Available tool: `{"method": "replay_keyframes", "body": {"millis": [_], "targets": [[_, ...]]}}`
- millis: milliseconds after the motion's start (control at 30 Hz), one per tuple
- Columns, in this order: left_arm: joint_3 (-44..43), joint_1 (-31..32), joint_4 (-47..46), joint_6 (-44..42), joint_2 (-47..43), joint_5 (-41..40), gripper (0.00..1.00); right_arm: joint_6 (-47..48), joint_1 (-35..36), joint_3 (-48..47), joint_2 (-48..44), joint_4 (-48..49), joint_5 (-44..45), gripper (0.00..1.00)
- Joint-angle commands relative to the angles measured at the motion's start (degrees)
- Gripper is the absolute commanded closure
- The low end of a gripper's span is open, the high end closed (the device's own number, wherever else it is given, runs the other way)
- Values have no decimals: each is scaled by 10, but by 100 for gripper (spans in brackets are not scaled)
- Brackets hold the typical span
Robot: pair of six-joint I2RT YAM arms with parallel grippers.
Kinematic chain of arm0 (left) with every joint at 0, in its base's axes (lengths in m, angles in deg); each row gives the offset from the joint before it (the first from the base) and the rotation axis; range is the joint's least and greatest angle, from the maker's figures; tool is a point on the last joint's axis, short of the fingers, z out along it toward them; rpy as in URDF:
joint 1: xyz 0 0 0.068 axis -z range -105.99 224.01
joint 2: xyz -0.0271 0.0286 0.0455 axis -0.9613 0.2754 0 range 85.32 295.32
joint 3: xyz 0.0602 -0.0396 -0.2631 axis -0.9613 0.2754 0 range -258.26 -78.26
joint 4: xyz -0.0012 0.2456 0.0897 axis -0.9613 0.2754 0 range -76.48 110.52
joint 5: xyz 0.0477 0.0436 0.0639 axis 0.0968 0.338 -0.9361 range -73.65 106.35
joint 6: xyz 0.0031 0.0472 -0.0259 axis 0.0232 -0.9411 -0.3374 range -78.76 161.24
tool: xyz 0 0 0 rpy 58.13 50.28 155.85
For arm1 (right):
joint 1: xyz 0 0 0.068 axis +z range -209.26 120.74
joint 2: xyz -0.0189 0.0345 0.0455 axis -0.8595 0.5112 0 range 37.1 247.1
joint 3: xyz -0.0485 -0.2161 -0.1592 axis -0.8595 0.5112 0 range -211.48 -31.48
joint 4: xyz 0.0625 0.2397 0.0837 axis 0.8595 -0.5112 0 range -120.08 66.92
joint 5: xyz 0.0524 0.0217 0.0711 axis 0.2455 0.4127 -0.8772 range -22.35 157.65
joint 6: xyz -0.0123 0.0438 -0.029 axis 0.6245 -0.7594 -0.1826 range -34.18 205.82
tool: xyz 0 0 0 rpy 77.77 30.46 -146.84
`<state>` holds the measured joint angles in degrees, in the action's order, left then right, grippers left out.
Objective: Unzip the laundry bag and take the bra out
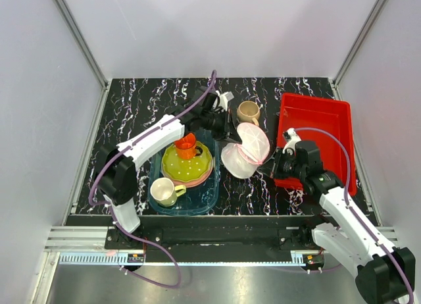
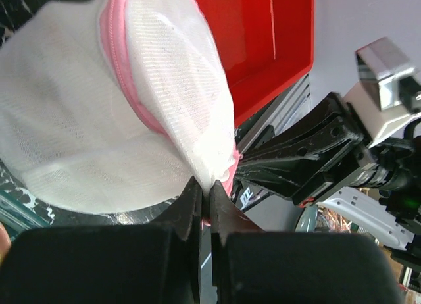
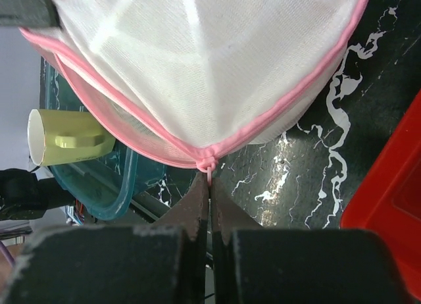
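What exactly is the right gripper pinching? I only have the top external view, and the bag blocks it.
Observer: The right wrist view shows the right gripper shut on the small pink tab where the pink edging of the laundry bag comes to a point.
Operator: And the left one?
Observer: The left wrist view shows the left gripper shut on a corner of the white mesh, right beside the pink zip band.
Operator: Can you see the bra inside?
Observer: No; up close the mesh shows only white folds, so I cannot make it out.

White arm links [image 1: 150,141], black joints [image 1: 121,179], purple cables [image 1: 212,83]
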<state>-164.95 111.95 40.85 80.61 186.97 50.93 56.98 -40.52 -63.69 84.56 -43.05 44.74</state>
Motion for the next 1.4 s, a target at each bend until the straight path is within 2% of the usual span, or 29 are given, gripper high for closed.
{"method": "replay_keyframes", "body": {"millis": [0,200,300,333,433,500,567,600,667,767,933,1067,1367], "targets": [[-75,-22,-30,-11,0,-29,100,-8,2,-18,-15,-30,7,100],[-147,-23,-23,-10,62,-58,100,-53,9,-16,-25,-1,-54,100],[-172,-20,-7,-14,85,-63,98,-70,23,-35,-26,5,-41,100],[-176,-19,4,-21,87,-60,74,-75,27,-40,-24,5,-36,100],[-176,-19,28,-32,72,-66,45,-92,27,-55,-14,10,-22,100],[-163,-17,40,-33,31,-94,40,-98,26,-58,-4,21,-20,100],[-83,-15,20,-1,-22,-128,34,-100,28,-57,5,31,-19,100],[-44,-7,0,16,-79,-153,32,-101,27,-52,5,35,-17,100],[60,5,-61,75,-124,-175,29,-104,28,-44,10,50,-17,100],[122,39,-111,133,-160,-175,28,-110,28,-31,22,68,-25,100],[130,97,-140,170,-123,-169,26,-102,28,-24,38,71,-28,100],[122,100,-158,190,-86,-157,26,-97,28,-25,38,64,-28,100],[109,101,-159,204,-61,-190,27,-90,28,-26,19,43,-19,100]]}}
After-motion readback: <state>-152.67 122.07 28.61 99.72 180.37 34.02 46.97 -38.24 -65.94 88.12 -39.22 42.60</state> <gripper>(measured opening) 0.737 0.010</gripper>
